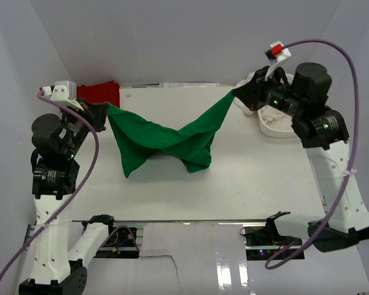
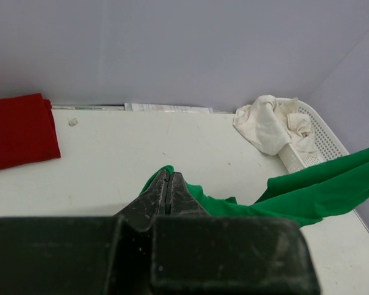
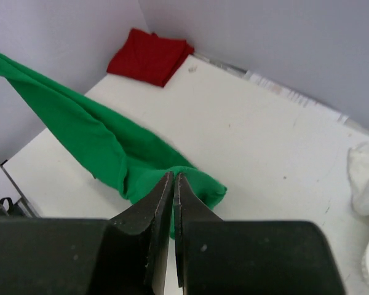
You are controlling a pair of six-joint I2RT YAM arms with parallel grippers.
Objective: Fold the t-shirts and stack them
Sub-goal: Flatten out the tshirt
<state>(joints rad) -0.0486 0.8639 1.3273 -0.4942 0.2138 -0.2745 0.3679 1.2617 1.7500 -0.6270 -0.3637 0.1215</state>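
Note:
A bright green t-shirt (image 1: pixel 163 140) hangs stretched between both grippers above the table, sagging in the middle with its lower folds near the surface. My left gripper (image 1: pixel 104 110) is shut on its left corner (image 2: pixel 163 171). My right gripper (image 1: pixel 238 94) is shut on the shirt's right corner (image 3: pixel 200 181). A folded red t-shirt (image 1: pixel 98 93) lies at the back left (image 2: pixel 18 129) (image 3: pixel 150 55). Cream-white t-shirts (image 2: pixel 270 126) sit crumpled in the basket at the right (image 3: pixel 366 175).
A white plastic mesh basket (image 1: pixel 277 126) stands at the back right edge of the table, under the right arm (image 2: pixel 317 138). White walls close in the back and both sides. Papers lie along the back edge (image 2: pixel 166 107).

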